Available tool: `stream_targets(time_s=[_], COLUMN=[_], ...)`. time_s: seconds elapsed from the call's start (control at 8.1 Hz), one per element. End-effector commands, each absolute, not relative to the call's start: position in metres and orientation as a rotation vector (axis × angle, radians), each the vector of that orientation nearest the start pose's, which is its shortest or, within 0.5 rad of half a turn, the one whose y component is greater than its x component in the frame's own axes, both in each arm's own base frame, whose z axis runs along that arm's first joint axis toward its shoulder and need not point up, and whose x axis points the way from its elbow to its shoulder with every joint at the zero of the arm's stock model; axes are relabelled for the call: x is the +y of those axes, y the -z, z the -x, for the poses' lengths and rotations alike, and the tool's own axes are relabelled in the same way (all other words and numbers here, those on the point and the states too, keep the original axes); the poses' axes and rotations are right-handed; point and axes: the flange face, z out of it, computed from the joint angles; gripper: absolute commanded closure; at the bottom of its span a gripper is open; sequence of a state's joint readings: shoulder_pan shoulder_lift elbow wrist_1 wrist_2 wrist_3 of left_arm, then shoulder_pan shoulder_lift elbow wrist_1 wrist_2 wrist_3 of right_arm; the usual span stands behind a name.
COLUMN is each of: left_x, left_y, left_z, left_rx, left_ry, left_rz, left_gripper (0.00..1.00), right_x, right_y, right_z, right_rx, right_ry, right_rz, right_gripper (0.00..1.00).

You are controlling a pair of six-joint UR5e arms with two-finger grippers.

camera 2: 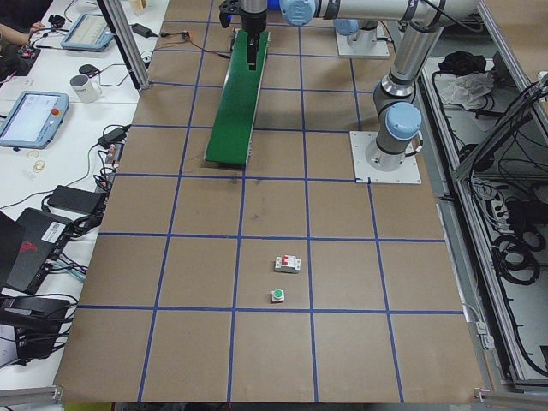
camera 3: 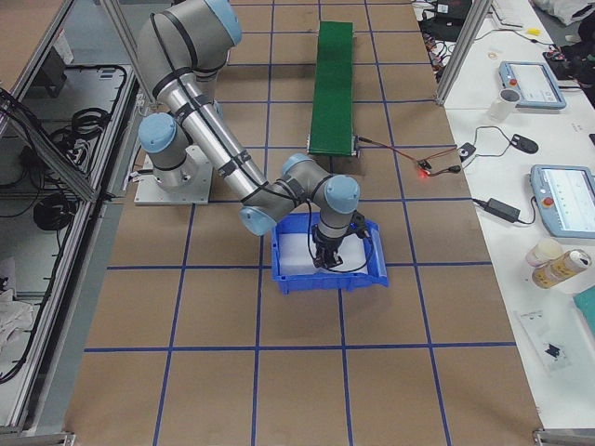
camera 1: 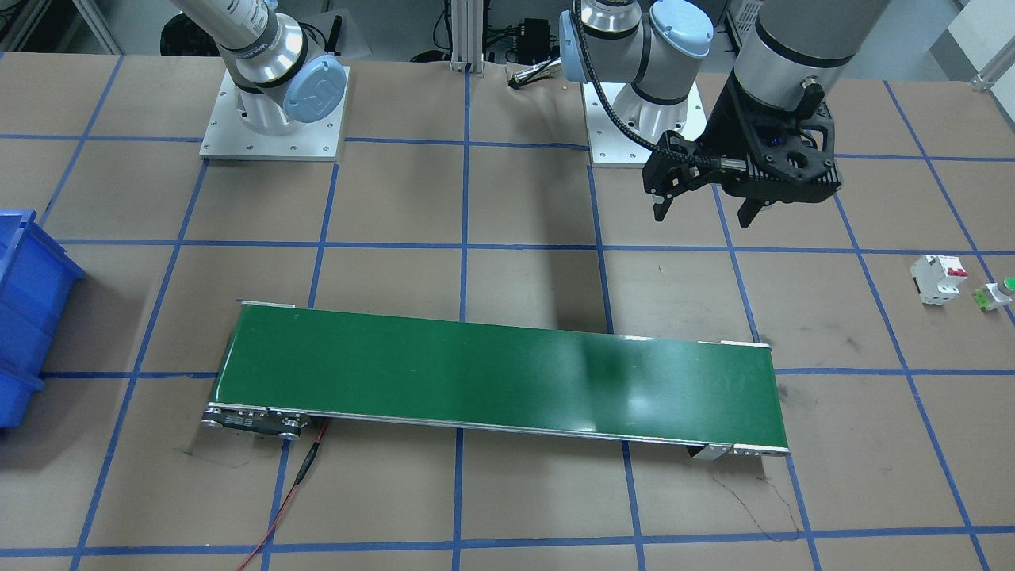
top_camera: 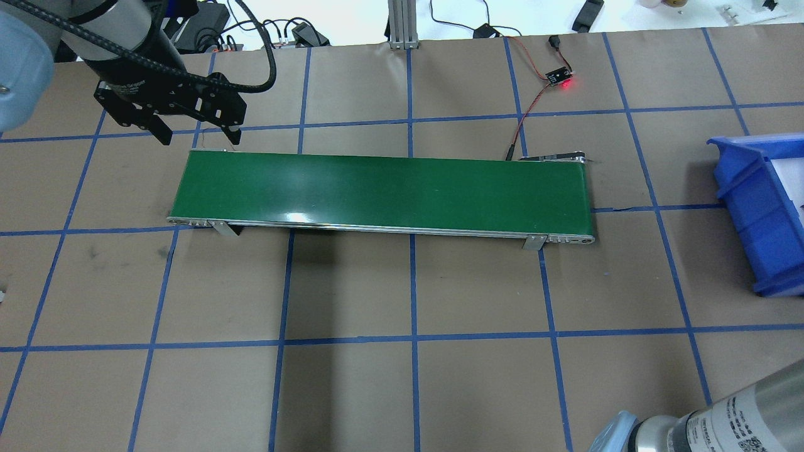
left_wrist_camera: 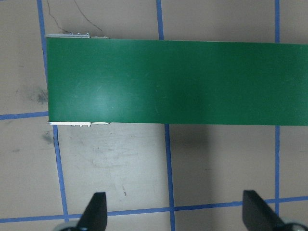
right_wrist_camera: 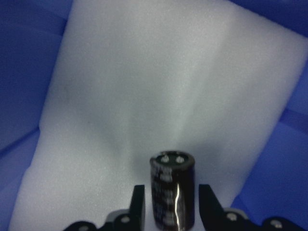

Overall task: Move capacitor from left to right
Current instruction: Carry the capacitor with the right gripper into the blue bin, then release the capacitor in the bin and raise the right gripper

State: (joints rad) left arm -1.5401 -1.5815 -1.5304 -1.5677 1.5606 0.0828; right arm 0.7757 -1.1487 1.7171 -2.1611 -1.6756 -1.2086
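Where the table ends on the left: white breaker [camera 1: 938, 277] and green-capped push button [camera 1: 997, 294] are set just beside each other.
Left gripper [top_camera: 200, 137]: held above the table near the belt's left end, jaws spread wide apart.
Conveyor belt [top_camera: 389, 191]: green, laid lengthwise across the middle.
Blue bin [top_camera: 747, 207]: placed right of the belt, lined with white foam [right_wrist_camera: 159, 86].
Right gripper [right_wrist_camera: 172, 188]: lowered into the bin, jaws open around the capacitor [right_wrist_camera: 172, 202], which rests on the foam.
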Motion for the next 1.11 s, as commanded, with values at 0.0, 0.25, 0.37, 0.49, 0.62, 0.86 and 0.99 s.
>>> stream_targets(time_s=[0.0,0.25,0.37,0.49,0.62,0.86,0.99], left_x=[-0.503,-0.503,-0.503,-0.503,-0.503,-0.503,-0.503], left_y=[-0.503,-0.503,-0.503,-0.503,-0.503,-0.503,-0.503], left_z=[0.119,0.119,0.119,0.119,0.119,0.119,0.119], left_rx=[3.149,3.149,3.149,3.149,3.149,3.149,3.149], left_ry=[0.052,0.052,0.052,0.052,0.052,0.052,0.052], left_rz=[-0.082,-0.082,-0.082,-0.082,-0.082,-0.082,-0.082], left_gripper=[0.00,0.00,0.00,0.00,0.00,0.00,0.00], right_x=[-0.511,-0.501,-0.497,-0.496,-0.499,-0.494,-0.490], right_y=[-0.279,-0.334,-0.367,-0.404,-0.434,-0.476,-0.492], right_z=[0.344,0.318,0.299,0.273,0.239,0.171,0.127], right_rx=[3.192,3.213,3.208,3.205,3.198,3.194,3.197], right_ry=[-0.071,-0.027,-0.022,-0.021,-0.032,-0.052,-0.045], right_rz=[0.652,0.599,0.549,0.541,0.509,0.393,0.378], right_gripper=[0.00,0.00,0.00,0.00,0.00,0.00,0.00])
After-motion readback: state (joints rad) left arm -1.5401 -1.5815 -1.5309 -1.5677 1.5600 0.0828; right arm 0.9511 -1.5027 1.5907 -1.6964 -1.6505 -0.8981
